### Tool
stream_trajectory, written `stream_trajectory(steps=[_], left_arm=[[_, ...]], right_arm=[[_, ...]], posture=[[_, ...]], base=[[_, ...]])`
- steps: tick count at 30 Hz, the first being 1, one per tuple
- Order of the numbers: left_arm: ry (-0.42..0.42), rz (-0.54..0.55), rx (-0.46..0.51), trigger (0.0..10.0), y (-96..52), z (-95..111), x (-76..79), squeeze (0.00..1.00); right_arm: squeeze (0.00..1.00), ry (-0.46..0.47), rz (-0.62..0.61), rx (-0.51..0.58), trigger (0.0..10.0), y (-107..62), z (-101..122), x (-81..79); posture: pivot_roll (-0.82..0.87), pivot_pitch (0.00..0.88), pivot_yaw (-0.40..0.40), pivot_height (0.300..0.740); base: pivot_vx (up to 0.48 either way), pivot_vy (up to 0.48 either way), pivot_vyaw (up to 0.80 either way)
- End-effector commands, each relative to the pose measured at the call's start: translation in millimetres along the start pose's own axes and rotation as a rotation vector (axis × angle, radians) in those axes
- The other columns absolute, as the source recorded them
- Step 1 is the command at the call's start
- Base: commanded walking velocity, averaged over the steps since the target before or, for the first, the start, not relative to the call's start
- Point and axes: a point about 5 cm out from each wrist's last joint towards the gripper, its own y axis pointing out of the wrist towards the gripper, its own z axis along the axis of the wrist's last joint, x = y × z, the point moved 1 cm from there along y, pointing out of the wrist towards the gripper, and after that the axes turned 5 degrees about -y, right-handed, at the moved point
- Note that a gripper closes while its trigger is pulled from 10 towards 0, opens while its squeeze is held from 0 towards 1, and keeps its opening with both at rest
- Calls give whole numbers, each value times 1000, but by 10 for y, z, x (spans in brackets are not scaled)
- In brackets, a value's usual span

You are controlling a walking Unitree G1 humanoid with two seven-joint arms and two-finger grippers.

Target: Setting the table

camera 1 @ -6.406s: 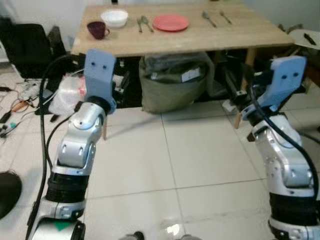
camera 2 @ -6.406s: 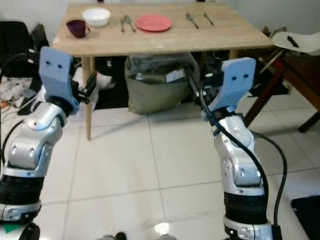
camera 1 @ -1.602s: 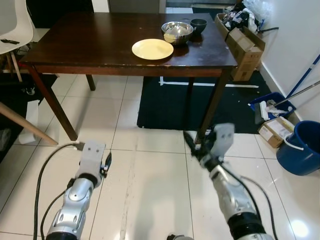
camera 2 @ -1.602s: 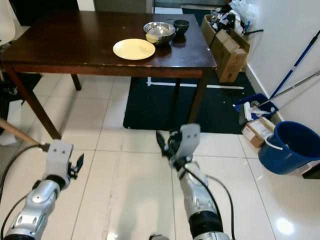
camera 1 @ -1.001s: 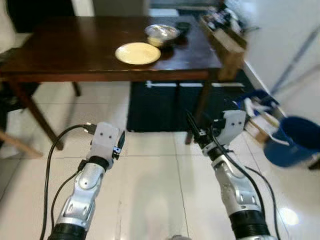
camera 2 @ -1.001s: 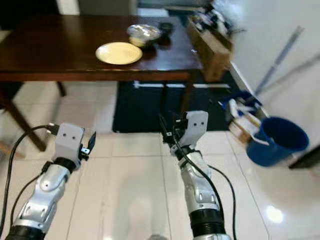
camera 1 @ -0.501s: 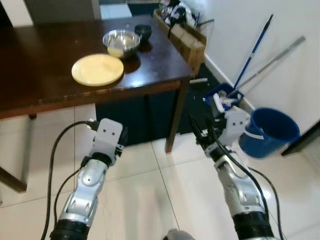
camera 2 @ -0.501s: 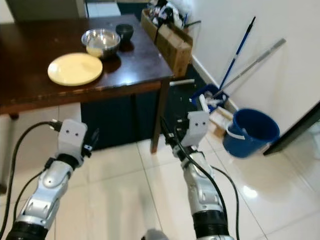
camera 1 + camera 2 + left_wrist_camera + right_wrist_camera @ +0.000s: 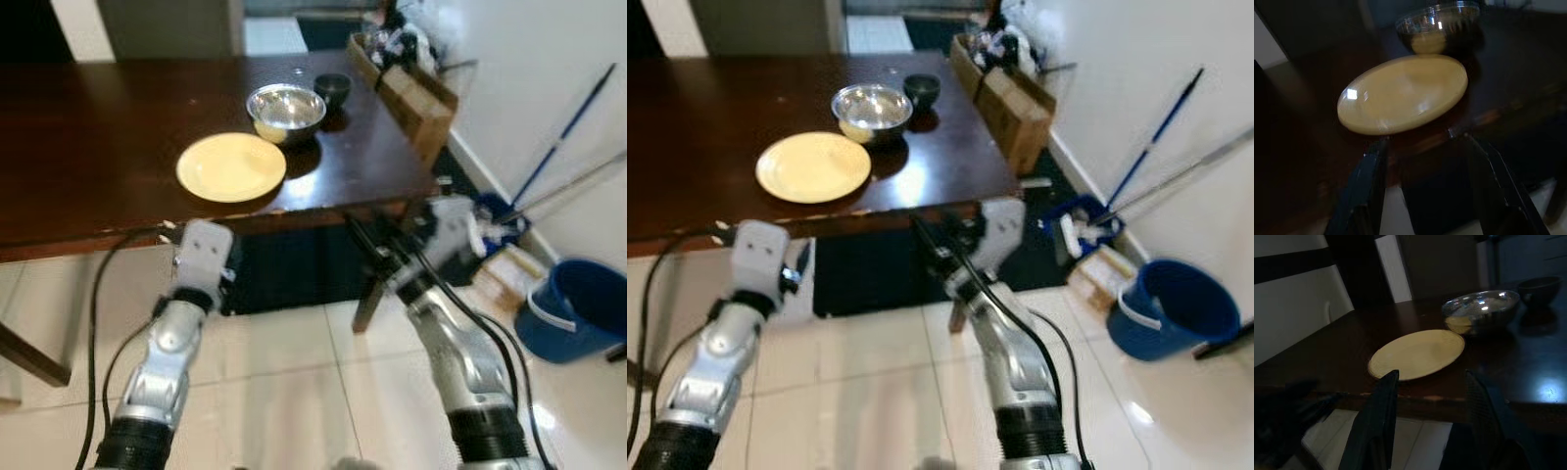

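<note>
A yellow plate (image 9: 231,166) lies on the dark wooden table (image 9: 88,147), near its front edge. Behind it stand a steel bowl (image 9: 286,106) and a small dark bowl (image 9: 333,86). My left gripper (image 9: 1425,181) is open and empty, just below and in front of the table edge, with the plate (image 9: 1403,93) straight ahead. My right gripper (image 9: 1432,421) is also open and empty. It hangs at the table's front edge, right of the plate (image 9: 1418,354), with its fingers (image 9: 367,235) pointing at the table.
Cardboard boxes (image 9: 411,83) with clutter stand along the wall to the right of the table. A blue bucket (image 9: 573,308) and long mop handles (image 9: 558,147) are at the right. A table leg (image 9: 367,299) stands under the near right corner, over a dark rug (image 9: 294,279).
The camera has come closer to the table, and the plate now sits nearer the picture's centre. Both arms have lowered and are now at the table's front edge, still open.
</note>
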Motion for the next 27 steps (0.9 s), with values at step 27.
stream_trajectory(steps=[27], left_arm=[[-62,-62,-40,10000,64,-51,-125,0]], right_arm=[[0,9,-54,-105,10000,-242,-191,120]], posture=[[-103,10,47,740]], base=[[428,0,0]])
